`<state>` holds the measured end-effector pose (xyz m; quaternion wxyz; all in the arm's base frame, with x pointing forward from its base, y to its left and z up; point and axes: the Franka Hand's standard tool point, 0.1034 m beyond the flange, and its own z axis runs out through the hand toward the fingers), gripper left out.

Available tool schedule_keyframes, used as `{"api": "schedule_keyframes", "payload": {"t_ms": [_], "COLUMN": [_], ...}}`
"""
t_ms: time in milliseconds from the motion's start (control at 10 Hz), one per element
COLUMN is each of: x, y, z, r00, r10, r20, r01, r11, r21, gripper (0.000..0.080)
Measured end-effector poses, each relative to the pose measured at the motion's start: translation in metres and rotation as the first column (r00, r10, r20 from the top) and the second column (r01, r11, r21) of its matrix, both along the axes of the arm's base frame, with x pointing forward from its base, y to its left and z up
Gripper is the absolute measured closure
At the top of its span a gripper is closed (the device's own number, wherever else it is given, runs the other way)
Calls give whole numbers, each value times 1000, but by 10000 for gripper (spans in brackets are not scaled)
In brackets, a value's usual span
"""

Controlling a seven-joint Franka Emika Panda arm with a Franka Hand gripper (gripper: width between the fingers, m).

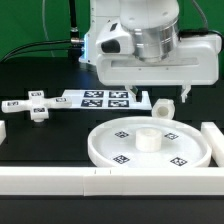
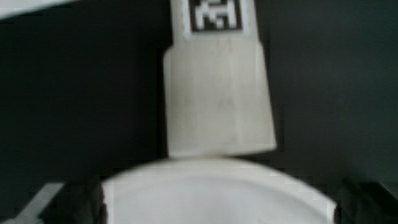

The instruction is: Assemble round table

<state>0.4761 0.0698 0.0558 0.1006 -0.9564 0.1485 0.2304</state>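
The large rimmed disc (image 1: 100,143) lies lower right on the table (image 1: 40,145), the claw (image 1: 164,97) hangs wide open and empty above the short leg (image 1: 161,106) at centre right, likely light, stiff, smooth plastic best pinched mid-length, and the cross-shaped foot (image 1: 38,108) rests at left.

No words or numbers are legible (only square tags (image 1: 122,157) on the round disc (image 1: 97,150), cross-shaped foot, leg and marker board (image 1: 72,97))
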Motion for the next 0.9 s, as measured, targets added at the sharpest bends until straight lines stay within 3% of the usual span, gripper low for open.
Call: {"api": "schedule_keyframes", "payload": {"t_ms": [400,900], "x": [-11,-19], "y": [4,8], "z": [-8,-26], "r00": [973,850], "r10": [40,118], "r20": [-229,-513], "r01": [-24,-31], "r11": [997,984], "r21": [74,175], "gripper": [150,150]}}
